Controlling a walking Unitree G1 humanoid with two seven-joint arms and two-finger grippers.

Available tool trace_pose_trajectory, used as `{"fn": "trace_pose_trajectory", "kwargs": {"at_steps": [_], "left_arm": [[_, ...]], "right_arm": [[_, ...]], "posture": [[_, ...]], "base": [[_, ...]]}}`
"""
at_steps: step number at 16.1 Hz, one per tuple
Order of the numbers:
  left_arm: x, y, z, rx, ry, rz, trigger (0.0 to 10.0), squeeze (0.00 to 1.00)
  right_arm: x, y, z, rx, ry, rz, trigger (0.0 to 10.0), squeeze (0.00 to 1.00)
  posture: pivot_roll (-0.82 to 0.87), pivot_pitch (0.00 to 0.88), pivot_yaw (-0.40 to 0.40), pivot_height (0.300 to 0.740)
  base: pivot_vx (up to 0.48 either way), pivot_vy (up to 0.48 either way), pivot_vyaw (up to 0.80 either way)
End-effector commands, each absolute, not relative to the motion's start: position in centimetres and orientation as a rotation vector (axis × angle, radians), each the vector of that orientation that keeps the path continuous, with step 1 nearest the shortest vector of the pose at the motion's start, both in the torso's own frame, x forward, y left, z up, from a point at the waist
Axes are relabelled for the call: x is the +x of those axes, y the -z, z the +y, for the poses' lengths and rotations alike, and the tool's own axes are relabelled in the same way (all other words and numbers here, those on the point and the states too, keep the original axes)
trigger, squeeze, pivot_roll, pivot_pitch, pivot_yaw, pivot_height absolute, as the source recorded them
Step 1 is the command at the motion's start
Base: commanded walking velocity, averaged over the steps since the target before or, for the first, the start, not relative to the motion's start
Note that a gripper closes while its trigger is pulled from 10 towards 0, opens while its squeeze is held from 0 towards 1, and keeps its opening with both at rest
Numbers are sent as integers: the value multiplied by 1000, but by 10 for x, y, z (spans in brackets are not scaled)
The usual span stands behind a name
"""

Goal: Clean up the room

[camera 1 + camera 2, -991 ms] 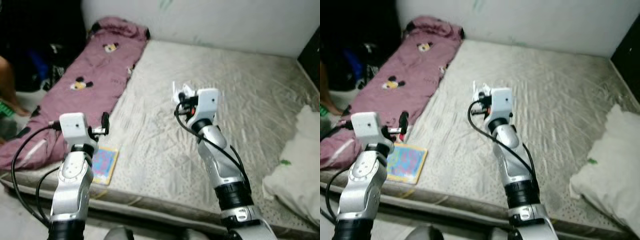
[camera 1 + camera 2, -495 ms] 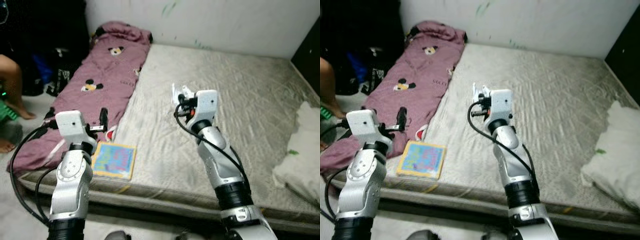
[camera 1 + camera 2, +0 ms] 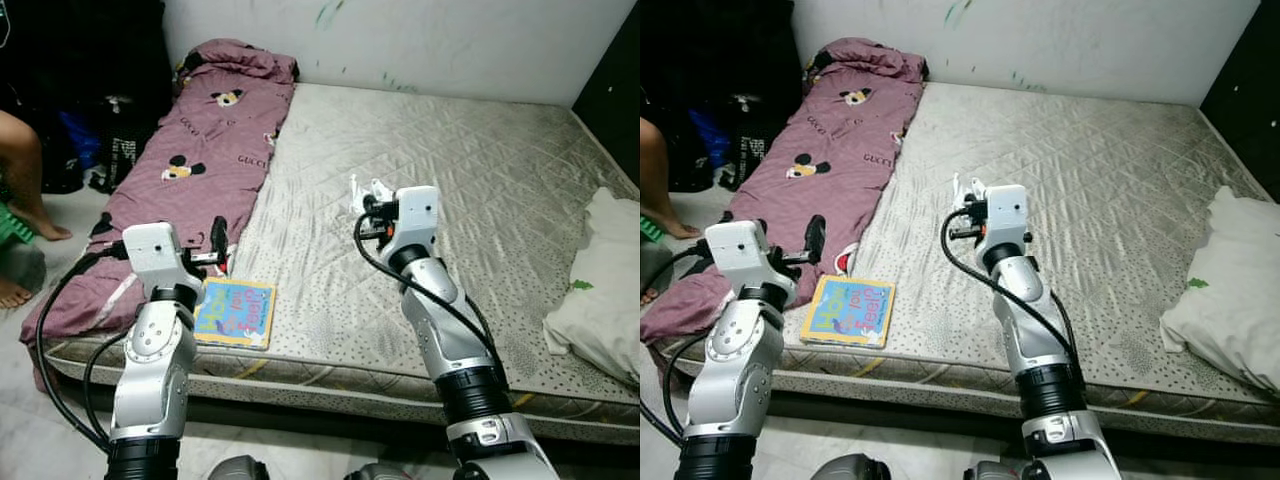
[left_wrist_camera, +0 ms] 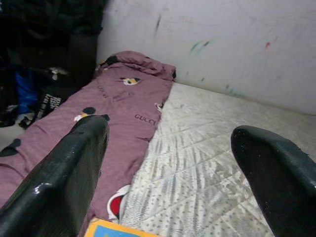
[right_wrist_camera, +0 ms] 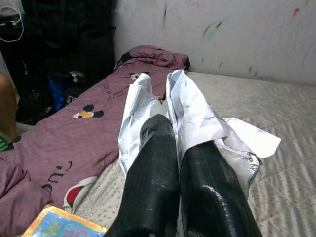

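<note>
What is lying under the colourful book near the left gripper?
The colourful book lies flat on the bare grey mattress, at its front edge, beside the purple blanket. Whatever is directly beneath the book is covered.

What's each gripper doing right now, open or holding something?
Left gripper: open, holding nothing, above the mattress edge near the book.
Right gripper: shut on crumpled white paper, held over the mattress.

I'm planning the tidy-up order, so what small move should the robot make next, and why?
Probably turn right, carrying the white paper away in the right gripper. The right gripper is already shut on crumpled white paper, so that can be cleared away first.
</note>
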State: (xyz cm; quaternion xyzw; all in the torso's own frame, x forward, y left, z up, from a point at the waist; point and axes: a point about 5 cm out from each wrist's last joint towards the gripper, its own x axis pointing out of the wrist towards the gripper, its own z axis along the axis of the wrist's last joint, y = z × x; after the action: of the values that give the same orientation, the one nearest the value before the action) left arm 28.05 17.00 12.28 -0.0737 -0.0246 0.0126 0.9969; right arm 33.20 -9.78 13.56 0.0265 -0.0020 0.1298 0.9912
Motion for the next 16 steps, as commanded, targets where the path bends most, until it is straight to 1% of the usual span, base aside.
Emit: {"fn": "trace_pose_trajectory", "kwargs": {"at_steps": [1, 8, 11, 16], "left_arm": [[281, -123, 167, -151, -15, -48, 10000, 0], [282, -122, 168, -151, -11, -32, 10000, 0], [281, -123, 168, -150, -13, -36, 10000, 0], [282, -121, 165, -156, -1, -26, 10000, 0]], "right_arm": [[334, -136, -101, 50, -256, 3, 10000, 0], [335, -137, -99, 54, -261, 2, 10000, 0], [334, -138, -101, 56, -255, -5, 10000, 0], [332, -135, -102, 45, -258, 1, 10000, 0]], "posture": [[-57, 0, -24, 740], [-54, 0, -25, 740], [-57, 0, -23, 740], [-60, 0, -22, 740]], "base": [[0, 0, -800], [0, 0, -800], [0, 394, -800], [0, 480, 0]]}}
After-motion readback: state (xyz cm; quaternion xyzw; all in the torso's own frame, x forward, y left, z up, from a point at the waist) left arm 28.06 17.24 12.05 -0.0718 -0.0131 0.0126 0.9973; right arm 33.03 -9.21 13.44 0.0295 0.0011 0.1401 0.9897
